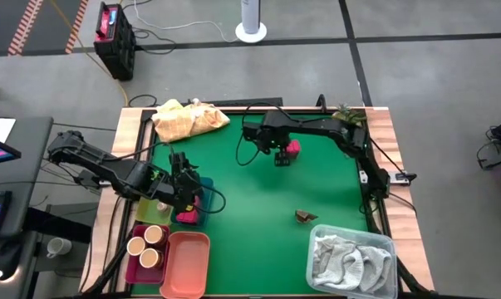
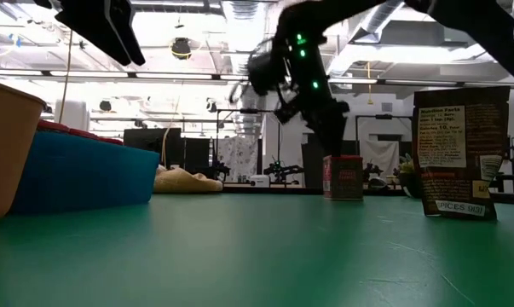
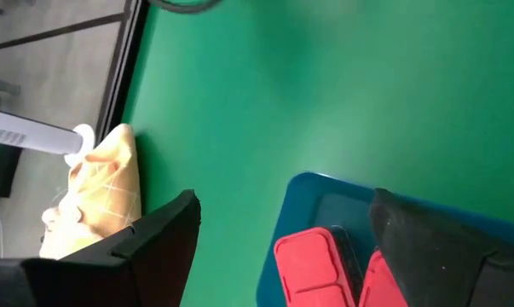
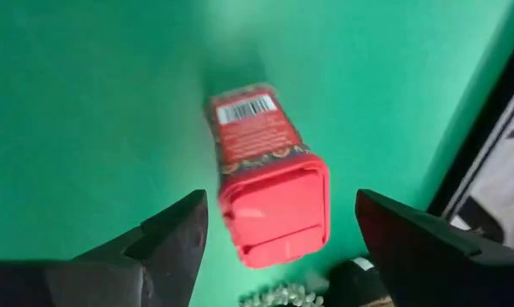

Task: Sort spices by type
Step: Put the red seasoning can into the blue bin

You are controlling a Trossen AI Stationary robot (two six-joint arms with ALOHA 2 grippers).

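A pink-red packet [image 4: 269,175] stands upright on the green table, also seen in the high view [image 1: 292,149] and the low view [image 2: 343,177]. My right gripper [image 4: 282,213] is open above it, one finger on either side, apart from it. My left gripper [image 3: 286,205] is open and empty over the blue tray [image 3: 325,200], which holds more pink-red packets [image 3: 312,264]. Jars with tan lids [image 1: 146,241] stand in a magenta tray at the near left. A small brown packet [image 1: 306,217] stands on the table at the near right. No grey-capped jar shows.
The yellow cloth [image 1: 188,120] lies at the far left corner. A clear bin with the grey-white towel [image 1: 350,257] is at the near right. A salmon tray [image 1: 186,262] sits beside the jars. A small plant [image 1: 347,115] is at the far right corner.
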